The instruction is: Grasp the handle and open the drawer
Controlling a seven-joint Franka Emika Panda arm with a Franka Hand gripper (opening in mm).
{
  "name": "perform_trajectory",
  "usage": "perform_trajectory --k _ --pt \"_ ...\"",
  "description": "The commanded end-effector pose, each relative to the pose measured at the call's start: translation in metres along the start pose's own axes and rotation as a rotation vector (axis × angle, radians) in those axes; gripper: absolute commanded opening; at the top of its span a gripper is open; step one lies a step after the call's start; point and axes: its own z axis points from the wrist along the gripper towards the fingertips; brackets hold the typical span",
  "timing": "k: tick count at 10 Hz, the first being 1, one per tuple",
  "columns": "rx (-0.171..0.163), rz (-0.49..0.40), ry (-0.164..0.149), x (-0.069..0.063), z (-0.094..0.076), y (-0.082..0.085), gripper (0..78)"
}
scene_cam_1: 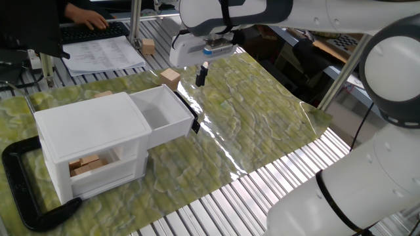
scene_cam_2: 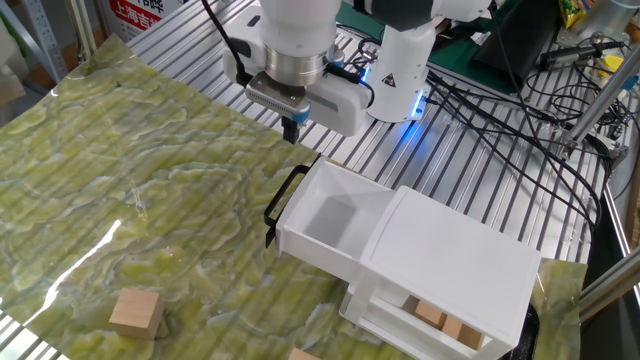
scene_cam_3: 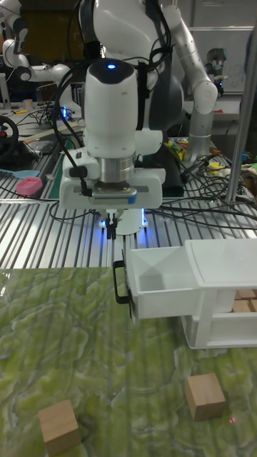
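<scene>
White drawer [scene_cam_2: 330, 225] pulled out, black handle [scene_cam_2: 283, 199] free, jaws [scene_cam_2: 291, 127] closing on nothing, above the handle.

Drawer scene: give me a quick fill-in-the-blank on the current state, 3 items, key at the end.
1. The drawer is pulled ____ of the white cabinet.
2. The gripper hangs above the handle with its jaws ____ and holding nothing.
3. The cabinet's lower compartment holds ____ blocks.

Missing words: out; closing; wooden
</scene>
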Motion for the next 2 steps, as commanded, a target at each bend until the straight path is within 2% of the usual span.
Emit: perform_trajectory --k 1,2 --pt "-0.062 0.012 -0.069 -0.0015 -0.0332 0.0057 1.1" --pt "-0.062 0.012 -0.069 -0.0016 -0.0332 0.0057 1.1"
